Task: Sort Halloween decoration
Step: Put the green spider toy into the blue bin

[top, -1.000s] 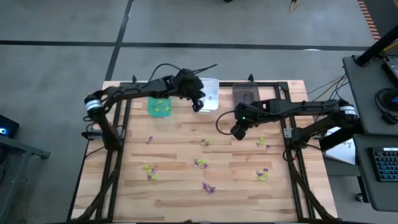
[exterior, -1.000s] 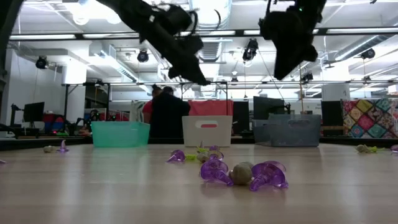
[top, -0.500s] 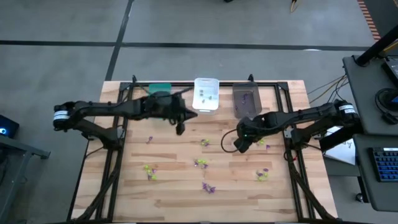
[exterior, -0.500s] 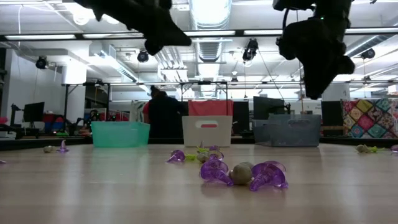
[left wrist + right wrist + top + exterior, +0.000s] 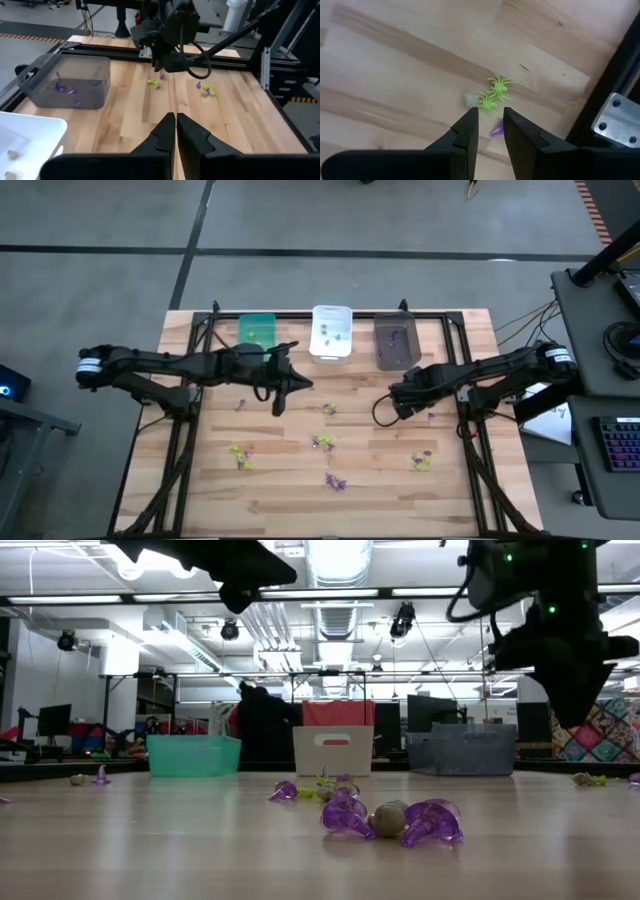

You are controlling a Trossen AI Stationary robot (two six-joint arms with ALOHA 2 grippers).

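Note:
The Halloween decoration lies scattered on the wooden table (image 5: 270, 470): small purple and yellow-green trinkets (image 5: 322, 443), (image 5: 240, 452), (image 5: 421, 461). My right gripper (image 5: 490, 122) hangs open, pointing down, just above two yellow-green spiders (image 5: 492, 97), a purple piece (image 5: 496, 131) and a greyish one (image 5: 468, 100) near the table's right side (image 5: 400, 402). My left gripper (image 5: 175, 120) is shut and holds nothing. It hovers over the table's left middle (image 5: 300, 385), pointing toward the right arm.
Three bins stand in a row at the far edge: green (image 5: 258, 330), white (image 5: 332, 332) with greyish pieces inside, dark grey (image 5: 397, 340) with purple pieces inside. A black metal frame (image 5: 462, 395) borders the table. A person (image 5: 262, 730) shows behind the bins.
My left gripper, still shut, has drawn back from above the white bin toward the table's near and left side. My right gripper has sunk and shifted toward the right edge, rolling its wrist, and now hangs over the yellow-green spiders.

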